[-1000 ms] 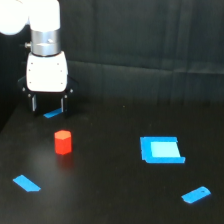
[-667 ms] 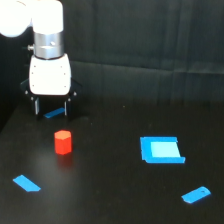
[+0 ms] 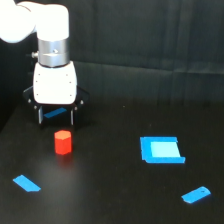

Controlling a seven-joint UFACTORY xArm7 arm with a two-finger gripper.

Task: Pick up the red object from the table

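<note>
Gaping pincer (image 3: pixel 55 118) behind red object (image 3: pixel 63 142), untouching.

black table (image 3: pixel 115 200): red object (image 3: pixel 63 142) upright, just in front of gripper (image 3: pixel 55 119), fingers apart; blue square (image 3: pixel 161 150); two small blue strips (image 3: pixel 26 183) (image 3: pixel 196 194).
</note>
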